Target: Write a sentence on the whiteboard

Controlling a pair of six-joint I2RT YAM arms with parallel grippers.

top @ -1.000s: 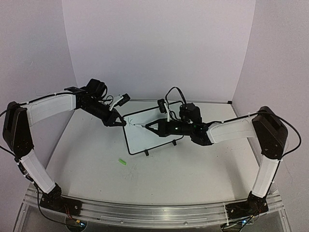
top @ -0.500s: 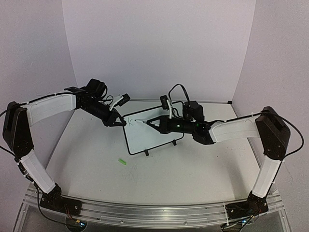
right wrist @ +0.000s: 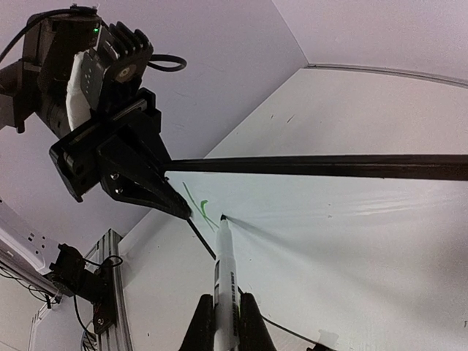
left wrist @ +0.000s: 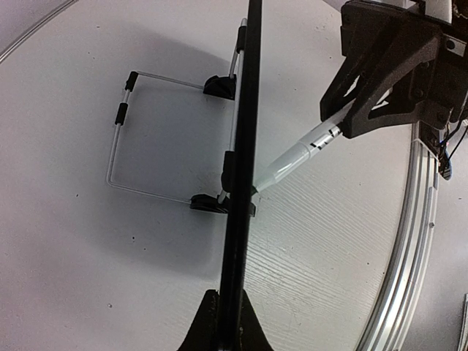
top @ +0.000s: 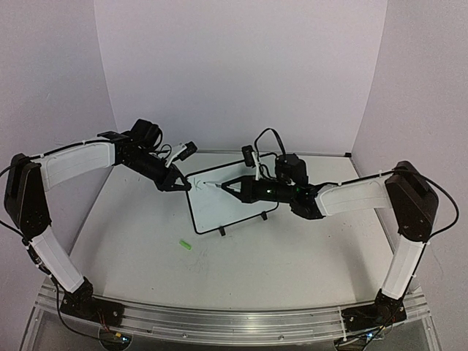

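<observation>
The whiteboard is stood on the bench between the two arms, toward the far middle, and is propped on a wire stand and two black feet. Its long axis is laid left to right, with the right end swung slightly toward the back wall. The writing face is turned toward the arm bases and leaned back. In the left wrist view the board is seen edge-on as a thin black bar.

The left fingers are clenched on the black frame at the board's upper left corner, one finger on each side of the edge.

A white marker is grasped by the right fingers, which are closed tight around its barrel. The marker's long axis is held nearly level, with the tip pointed to the left, toward the clamped corner. The tip touches the white face just beside the left fingers.

Of the sentence, only a few thin green strokes are laid down, just left of the marker tip. They resemble a letter K; no full word can be read. Black print is carried along the marker barrel, but it is too small to be read.

A small green cap is lying on the bench in front of the board's left end, apart from it
</observation>
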